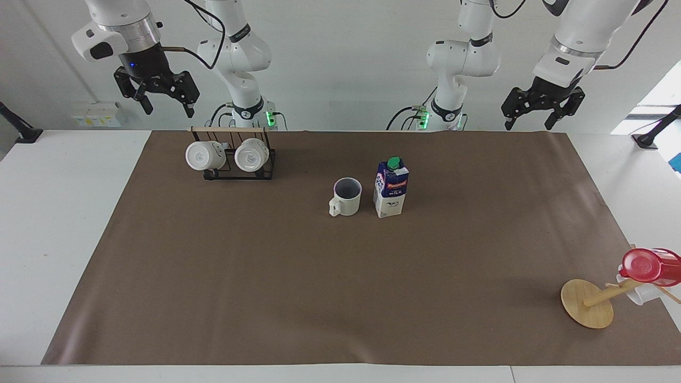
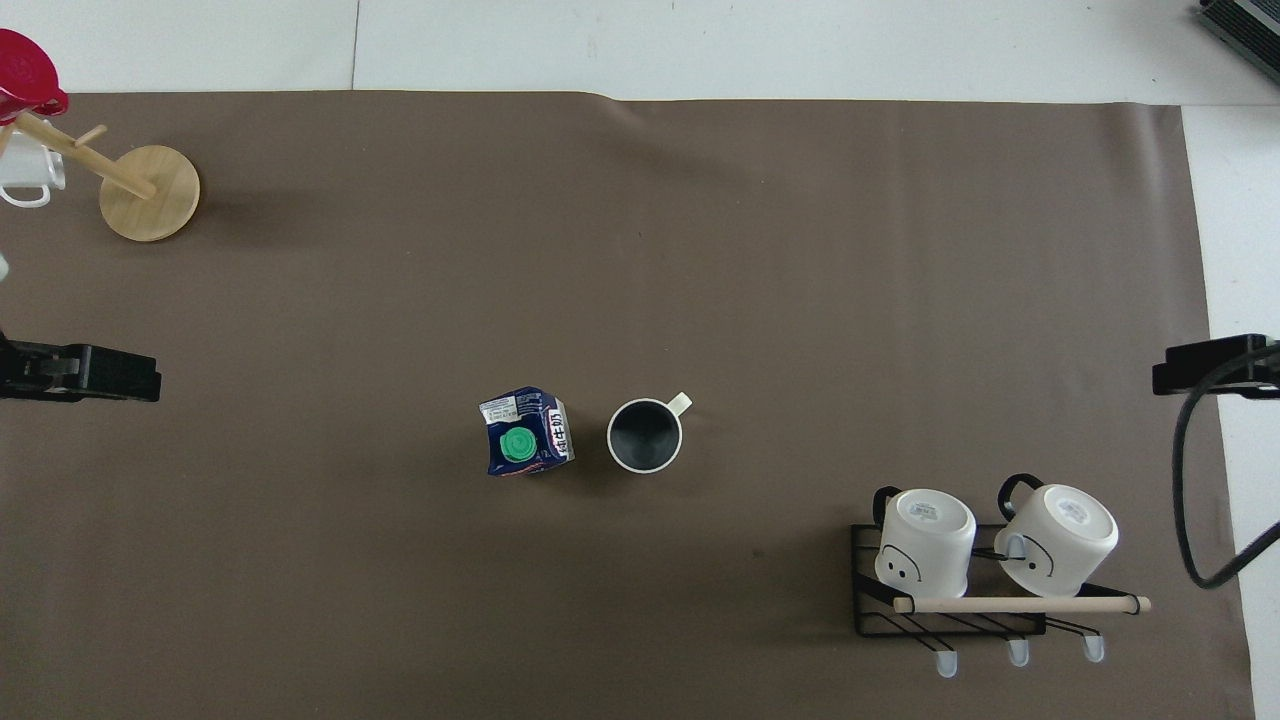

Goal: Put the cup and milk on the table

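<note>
Brown paper covers the table (image 1: 32,223), and near its middle the cup (image 1: 347,197) and the milk (image 1: 391,188) stand upright just beside each other, the milk toward the left arm's end. Both grippers hang raised and empty, fingers spread: the left gripper (image 1: 540,120) at two o'clock from the milk, the right gripper (image 1: 166,108) at ten o'clock from the cup, beside the mug rack (image 1: 237,159).

Bright, even indoor light; both views sharp.

Soft diffuse light fills the scene, with daylight blowing out to white at the right edge of the facing view. Shadows on the brown paper (image 1: 266,276) are faint and blurred: a dim patch beside the milk (image 1: 391,189) and the cup (image 1: 346,197), another beside the wooden stand (image 2: 150,192) at upper left of the overhead view. No glare and no motion blur.
</note>
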You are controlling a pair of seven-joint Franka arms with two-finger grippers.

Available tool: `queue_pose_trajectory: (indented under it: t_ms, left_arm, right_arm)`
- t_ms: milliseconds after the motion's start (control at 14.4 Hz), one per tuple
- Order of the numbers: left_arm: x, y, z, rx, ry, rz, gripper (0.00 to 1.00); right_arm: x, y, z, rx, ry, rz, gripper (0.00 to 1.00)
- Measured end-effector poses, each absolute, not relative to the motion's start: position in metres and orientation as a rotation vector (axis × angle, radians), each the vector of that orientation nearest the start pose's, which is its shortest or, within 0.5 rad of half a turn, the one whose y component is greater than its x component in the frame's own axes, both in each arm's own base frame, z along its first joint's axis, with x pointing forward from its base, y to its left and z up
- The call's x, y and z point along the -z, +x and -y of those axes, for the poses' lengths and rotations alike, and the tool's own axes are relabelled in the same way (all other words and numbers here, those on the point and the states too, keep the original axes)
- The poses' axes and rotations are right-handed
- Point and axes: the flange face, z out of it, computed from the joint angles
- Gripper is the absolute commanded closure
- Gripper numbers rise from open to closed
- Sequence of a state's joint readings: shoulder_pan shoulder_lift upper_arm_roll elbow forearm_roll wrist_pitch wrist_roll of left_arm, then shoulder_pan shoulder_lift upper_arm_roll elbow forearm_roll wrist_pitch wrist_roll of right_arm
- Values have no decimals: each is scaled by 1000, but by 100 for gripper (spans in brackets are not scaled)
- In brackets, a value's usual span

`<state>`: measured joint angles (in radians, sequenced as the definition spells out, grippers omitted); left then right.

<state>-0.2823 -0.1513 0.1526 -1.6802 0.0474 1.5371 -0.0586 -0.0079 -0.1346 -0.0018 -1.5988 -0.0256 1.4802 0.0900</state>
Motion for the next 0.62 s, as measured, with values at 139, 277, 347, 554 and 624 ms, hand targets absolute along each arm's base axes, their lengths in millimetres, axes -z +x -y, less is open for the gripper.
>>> queue_pose_trajectory:
  t_ms: [139, 277, 347, 554, 624]
  left_arm:
    - [-649, 501, 52, 11, -3116, -115, 0]
    - [-648, 502, 43, 8, -3115, -113, 0]
    - [-648, 503, 38, 7, -3114, -108, 0]
    - [-648, 503, 36, 7, -3113, -112, 0]
    - [-648, 502, 40, 8, -3110, -122, 0]
  right_arm:
    - [-675, 502, 8, 27, -3162, -162, 0]
    - [-675, 502, 8, 27, -3162, -162, 0]
    - [-675, 502, 8, 27, -3162, -162, 0]
    - [-675, 502, 8, 27, -3162, -162, 0]
    - [-675, 502, 8, 27, -3162, -162, 0]
